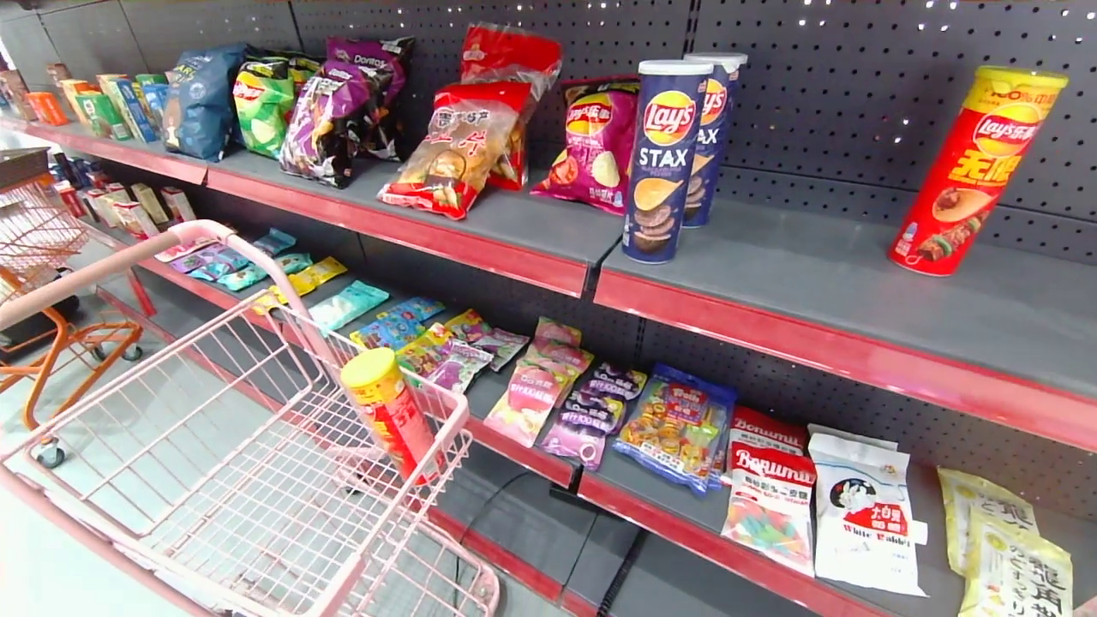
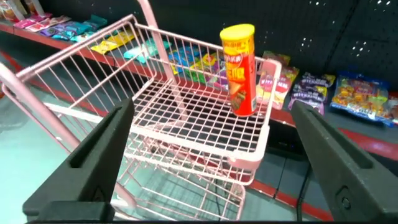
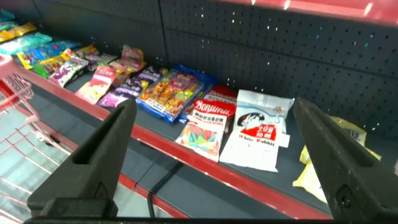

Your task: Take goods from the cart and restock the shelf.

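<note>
While left gripper [image 2: 211, 107] and right gripper [image 3: 212, 104] both gape wide and empty, the red chip can [image 1: 390, 411] stands upright inside the pink cart [image 2: 251, 159], at the corner beside the lower shelf [image 1: 523, 452].

Shelf [image 1: 797, 266] gap btw blue cans [image 1: 664, 163], red can [image 1: 977, 171].

Upper shelf [image 1: 814, 274]: two blue chip cans [image 1: 658, 163] and one red chip can [image 1: 977, 171]; a second red can [image 1: 390, 411] in the pink cart [image 1: 214, 480], making two red in all. Carts: two, the pink cart and one orange cart [image 1: 38, 231]. Lower shelf [image 1: 686, 531], right end: two red-and-white gummy bags [image 1: 771, 506], one white candy bag [image 1: 866, 523], two yellow bags [image 1: 1016, 574].
</note>
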Controlling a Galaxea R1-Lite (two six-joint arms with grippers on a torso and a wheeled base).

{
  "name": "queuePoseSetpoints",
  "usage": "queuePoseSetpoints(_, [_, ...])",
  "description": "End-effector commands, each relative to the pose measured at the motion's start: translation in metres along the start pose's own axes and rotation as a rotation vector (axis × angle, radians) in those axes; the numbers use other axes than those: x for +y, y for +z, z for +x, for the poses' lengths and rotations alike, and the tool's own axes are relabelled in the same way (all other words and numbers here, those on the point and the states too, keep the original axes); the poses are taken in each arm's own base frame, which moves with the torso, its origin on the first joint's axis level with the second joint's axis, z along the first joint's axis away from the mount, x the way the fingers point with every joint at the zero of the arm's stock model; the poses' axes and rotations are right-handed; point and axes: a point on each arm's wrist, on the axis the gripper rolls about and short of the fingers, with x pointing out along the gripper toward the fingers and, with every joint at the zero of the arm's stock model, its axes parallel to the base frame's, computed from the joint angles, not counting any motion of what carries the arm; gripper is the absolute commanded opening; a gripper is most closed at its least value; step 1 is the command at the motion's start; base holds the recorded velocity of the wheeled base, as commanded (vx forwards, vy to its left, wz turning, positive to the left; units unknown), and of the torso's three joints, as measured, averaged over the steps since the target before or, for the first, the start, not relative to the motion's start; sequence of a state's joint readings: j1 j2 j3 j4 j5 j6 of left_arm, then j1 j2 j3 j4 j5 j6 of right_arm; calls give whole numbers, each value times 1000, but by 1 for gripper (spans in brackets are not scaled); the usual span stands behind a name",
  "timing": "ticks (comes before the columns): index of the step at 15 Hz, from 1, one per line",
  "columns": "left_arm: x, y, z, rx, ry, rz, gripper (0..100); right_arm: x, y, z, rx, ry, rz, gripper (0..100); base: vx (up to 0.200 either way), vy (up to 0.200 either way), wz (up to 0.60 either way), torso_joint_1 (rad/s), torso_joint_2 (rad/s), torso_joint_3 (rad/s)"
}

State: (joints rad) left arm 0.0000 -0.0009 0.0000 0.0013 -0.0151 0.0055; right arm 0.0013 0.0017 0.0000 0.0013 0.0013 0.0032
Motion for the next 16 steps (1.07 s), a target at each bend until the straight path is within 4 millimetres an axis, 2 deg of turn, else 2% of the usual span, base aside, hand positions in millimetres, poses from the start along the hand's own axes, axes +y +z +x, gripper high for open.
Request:
queuePoseSetpoints(1, [0, 0, 0, 1, 0, -1, 100, 0, 0, 0, 0, 1, 0, 100, 0, 0, 0, -188, 530, 354])
queuePoseSetpoints(4, [0, 0, 0, 1, 1, -2, 100, 0, 0, 0, 0, 1, 0, 100, 0, 0, 0, -157, 501, 339])
queuePoseSetpoints(7, [0, 1, 0, -5, 15, 7, 100, 0, 0, 0, 0, -1, 1, 100, 0, 0, 0, -46, 170, 129])
queuePoseSetpoints(8, [1, 30, -4, -54, 23, -7, 100, 0, 0, 0, 0, -1, 1, 100, 0, 0, 0, -17, 56, 32])
queuePoseSetpoints(9, [1, 66, 1, -41, 22, -49, 100, 0, 0, 0, 0, -1, 1, 100, 0, 0, 0, 0, 0, 0])
queuePoseSetpoints(10, [2, 132, 27, -31, 26, -214, 100, 0, 0, 0, 0, -1, 1, 100, 0, 0, 0, 0, 0, 0])
queuePoseSetpoints(11, [2, 171, 57, -21, 30, -217, 100, 0, 0, 0, 0, -1, 1, 100, 0, 0, 0, 0, 0, 0])
queuePoseSetpoints(12, [3, 180, 89, 30, 34, -209, 100, 0, 0, 0, 0, -1, 1, 100, 0, 0, 0, 0, 0, 0])
queuePoseSetpoints(13, [3, 176, 114, 81, 37, -195, 100, 0, 0, 0, 0, -1, 1, 100, 0, 0, 0, 0, 0, 0])
queuePoseSetpoints(14, [4, 155, 155, 182, 51, -198, 100, 0, 0, 0, 0, -1, 1, 100, 0, 0, 0, 0, 0, 0])
queuePoseSetpoints(15, [6, 137, 183, 239, 49, -195, 100, 0, 0, 0, 0, -1, 1, 100, 0, 0, 0, 0, 0, 0])
queuePoseSetpoints(16, [7, 128, 194, 262, 32, -195, 100, 0, 0, 0, 0, -1, 1, 100, 0, 0, 0, 0, 0, 0])
